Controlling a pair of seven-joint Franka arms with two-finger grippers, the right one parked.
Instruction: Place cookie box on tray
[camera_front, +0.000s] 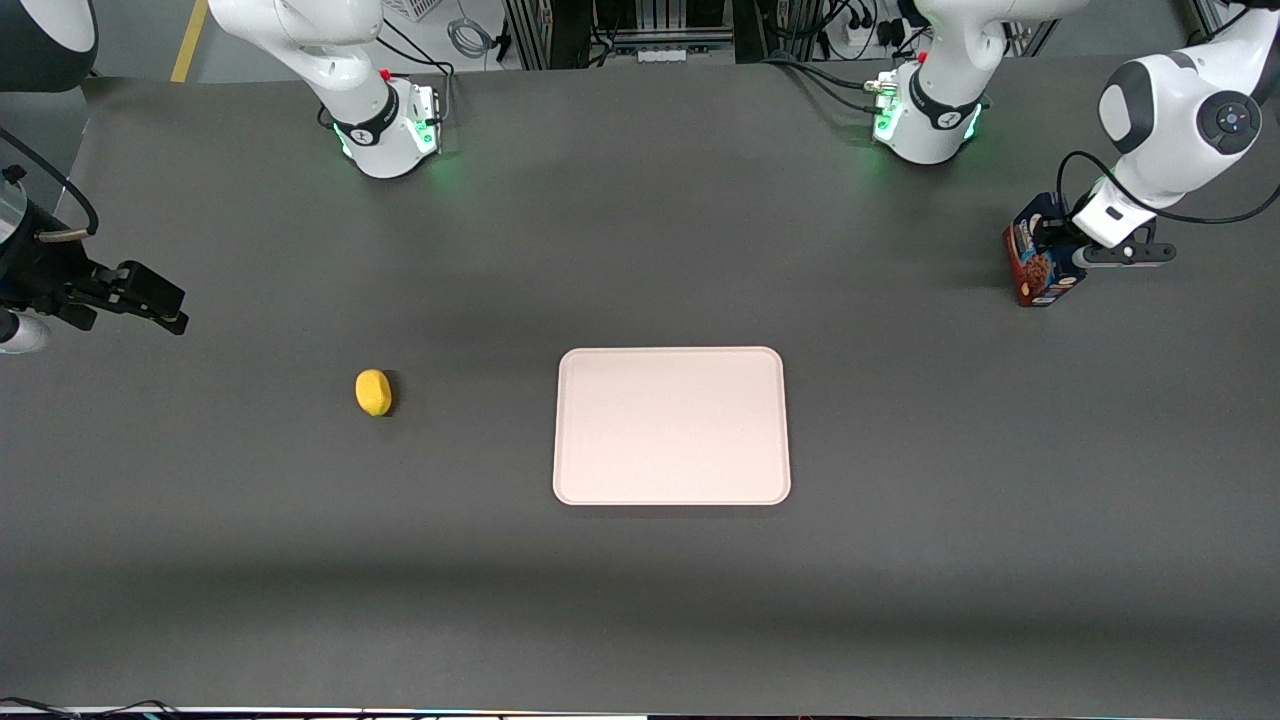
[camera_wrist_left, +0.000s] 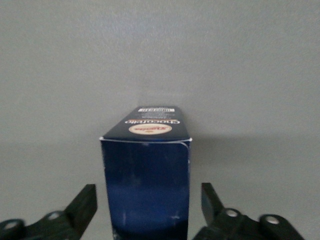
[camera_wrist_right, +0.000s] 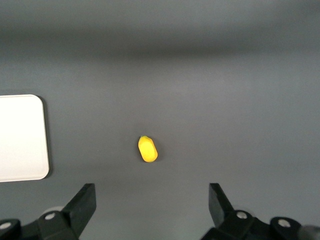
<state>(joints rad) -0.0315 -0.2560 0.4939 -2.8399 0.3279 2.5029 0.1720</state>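
The cookie box (camera_front: 1040, 275), a dark navy carton with a brown cookie picture, stands upright on the table toward the working arm's end, farther from the front camera than the tray (camera_front: 670, 425). My gripper (camera_front: 1052, 243) is down at the box, open. In the left wrist view the cookie box (camera_wrist_left: 147, 165) stands between the two fingers (camera_wrist_left: 85, 200) of the gripper (camera_wrist_left: 147, 194), with a gap of table showing on each side. The pale pinkish-white tray lies flat mid-table with nothing on it.
A small yellow lemon-like object (camera_front: 373, 391) lies on the dark grey table beside the tray, toward the parked arm's end. The arm bases (camera_front: 925, 120) stand along the table's edge farthest from the front camera.
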